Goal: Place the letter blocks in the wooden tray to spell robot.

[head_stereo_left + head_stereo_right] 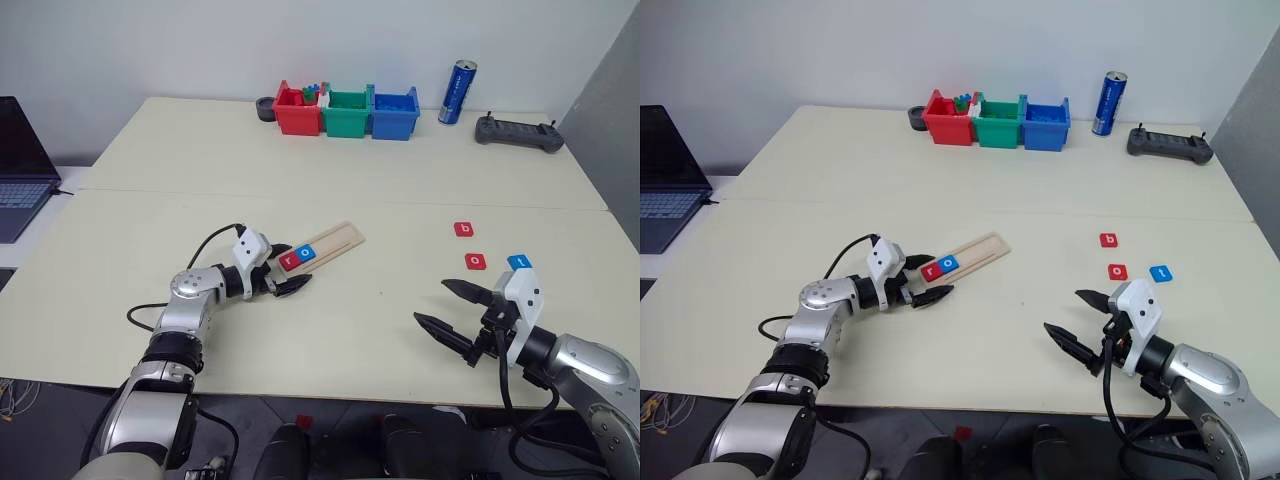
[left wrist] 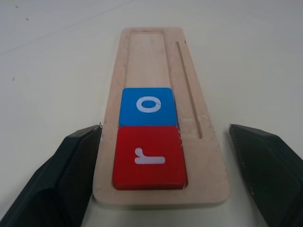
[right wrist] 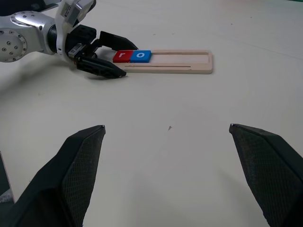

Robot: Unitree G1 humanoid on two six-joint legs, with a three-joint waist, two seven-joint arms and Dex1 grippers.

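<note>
The left gripper (image 1: 284, 277) stands spread wide with nothing held, one finger on each side of the near end of the wooden tray (image 2: 161, 118); between them lies a red block reading "r" (image 2: 148, 158), and touching it just beyond, a blue block reading "o" (image 2: 147, 106). The tray's long axis runs straight away from these fingers, its far part bare. The right gripper (image 1: 452, 312) is also wide apart and empty over the table (image 1: 350, 330), with a red "o" (image 1: 476, 262), a blue block (image 1: 518, 262) and a red "b" (image 1: 463, 230) lying loose off to its side.
</note>
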